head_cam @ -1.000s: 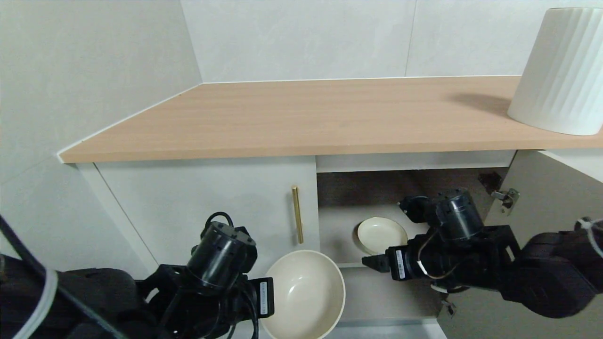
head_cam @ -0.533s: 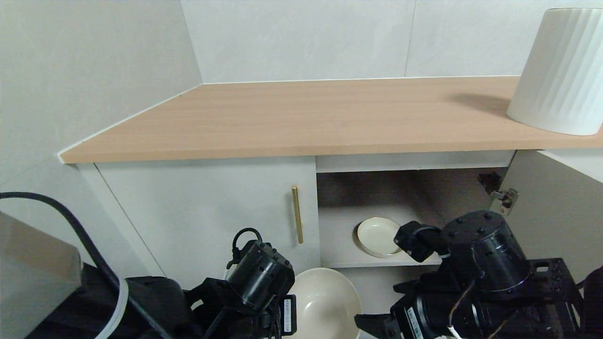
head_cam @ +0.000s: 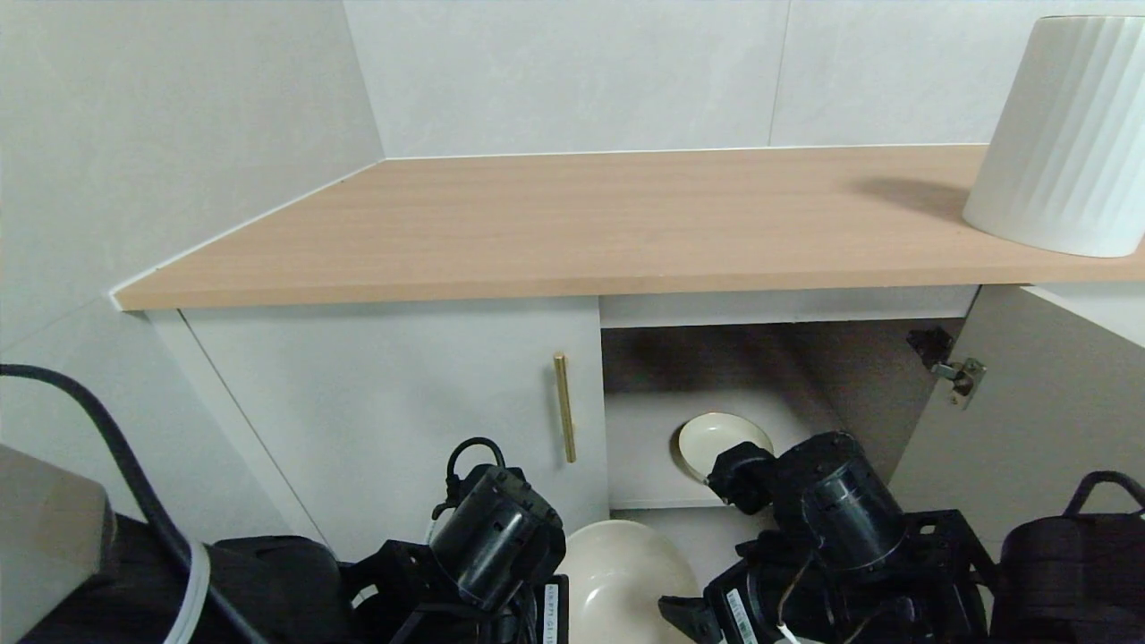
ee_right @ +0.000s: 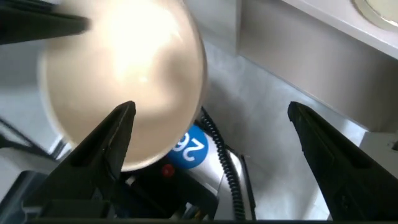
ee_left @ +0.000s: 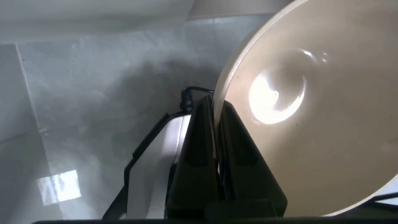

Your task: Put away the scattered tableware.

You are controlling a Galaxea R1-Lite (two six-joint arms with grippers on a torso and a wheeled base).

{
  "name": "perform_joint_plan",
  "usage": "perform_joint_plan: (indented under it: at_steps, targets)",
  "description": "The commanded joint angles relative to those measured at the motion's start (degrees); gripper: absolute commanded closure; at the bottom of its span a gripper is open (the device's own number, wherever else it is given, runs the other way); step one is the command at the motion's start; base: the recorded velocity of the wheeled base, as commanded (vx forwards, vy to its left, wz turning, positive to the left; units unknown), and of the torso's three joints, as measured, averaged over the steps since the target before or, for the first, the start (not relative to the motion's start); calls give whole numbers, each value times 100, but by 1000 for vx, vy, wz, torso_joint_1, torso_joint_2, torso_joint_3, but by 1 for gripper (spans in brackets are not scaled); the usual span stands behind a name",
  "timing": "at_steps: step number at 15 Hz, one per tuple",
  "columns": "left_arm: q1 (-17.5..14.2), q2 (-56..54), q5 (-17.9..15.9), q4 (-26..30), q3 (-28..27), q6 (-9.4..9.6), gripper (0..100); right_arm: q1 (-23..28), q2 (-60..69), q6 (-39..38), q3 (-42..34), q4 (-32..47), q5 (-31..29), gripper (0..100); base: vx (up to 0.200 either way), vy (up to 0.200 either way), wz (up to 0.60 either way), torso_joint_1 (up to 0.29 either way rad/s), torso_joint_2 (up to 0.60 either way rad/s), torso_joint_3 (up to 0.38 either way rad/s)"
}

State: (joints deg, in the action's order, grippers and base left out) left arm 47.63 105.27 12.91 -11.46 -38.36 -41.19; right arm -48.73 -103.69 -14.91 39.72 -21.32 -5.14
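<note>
A cream bowl hangs low in front of the cabinet, held by its rim. My left gripper is shut on that rim, with the bowl tilted beside its fingers. My right gripper stands open just right of the bowl, its fingers spread wide with nothing between them. In the head view the right gripper sits low, below the open cabinet shelf. A small cream plate lies flat on that shelf, partly hidden by the right wrist; its edge also shows from the right wrist.
The left cabinet door is closed, with a brass handle. The right door swings open to the right on its hinge. A tall white ribbed vessel stands on the wooden countertop.
Both arms have dropped lower and back from the cabinet. The bowl has gone down with the left gripper. The right gripper has left the shelf and come beside the bowl.
</note>
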Motion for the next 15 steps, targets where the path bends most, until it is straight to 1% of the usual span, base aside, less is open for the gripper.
perform_joint_plan:
  at_steps: [1,3,8,9,15]
  targets:
    - [18,-50,1,3,4,-3,100,3,-257,-12,19,-12,-74,0,0,0,0,0,0,0]
    - [36,-24,1,-5,13,-3,100,3,-336,-21,45,-56,-180,0,0,0,0,0,0,0]
    - [36,29,1,-5,22,-3,100,3,-362,-30,54,-144,-189,0,0,0,0,0,0,0]
    - [36,29,-8,-5,22,-3,100,3,-371,-30,54,-153,-197,100,0,0,0,0,0,0]
    - [36,47,-8,-5,4,-3,100,3,-371,-38,54,-144,-189,100,0,0,0,0,0,0]
